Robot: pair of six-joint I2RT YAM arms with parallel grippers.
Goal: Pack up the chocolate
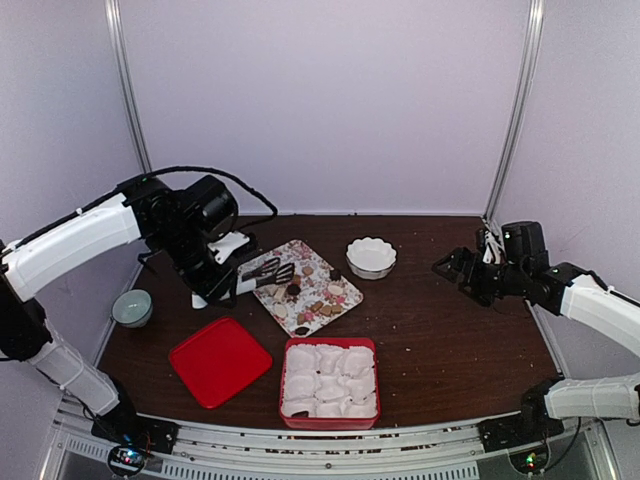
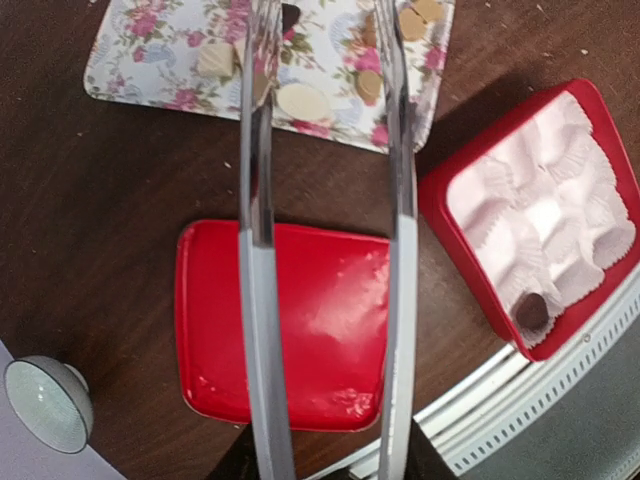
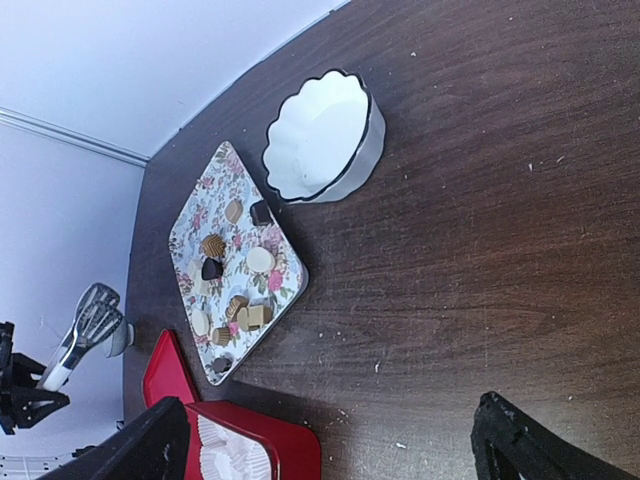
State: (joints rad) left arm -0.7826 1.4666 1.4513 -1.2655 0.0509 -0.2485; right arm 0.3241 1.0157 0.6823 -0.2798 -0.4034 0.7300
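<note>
Several small pieces of chocolate (image 1: 318, 297), dark, tan and pale, lie scattered on a flowered tray (image 1: 300, 250). One dark piece (image 2: 532, 312) sits in a paper cup in a corner of the red box (image 1: 283, 385). My left gripper (image 1: 232, 287) is shut on metal tongs (image 2: 258, 250). The tongs' arms stand apart, with their tips past a pale oval piece (image 2: 303, 100), beyond the top of the left wrist view. Whether anything is between the tips is unclear. My right gripper (image 1: 455, 270) hangs open and empty over bare table at the right, away from the tray (image 3: 195, 225).
A red lid (image 1: 220, 360) lies flat to the left of the red box. An empty white scalloped bowl (image 1: 371, 257) stands behind the tray to the right. A small grey-green bowl (image 1: 132, 307) sits at the far left. White paper cups (image 1: 330, 380) fill the box.
</note>
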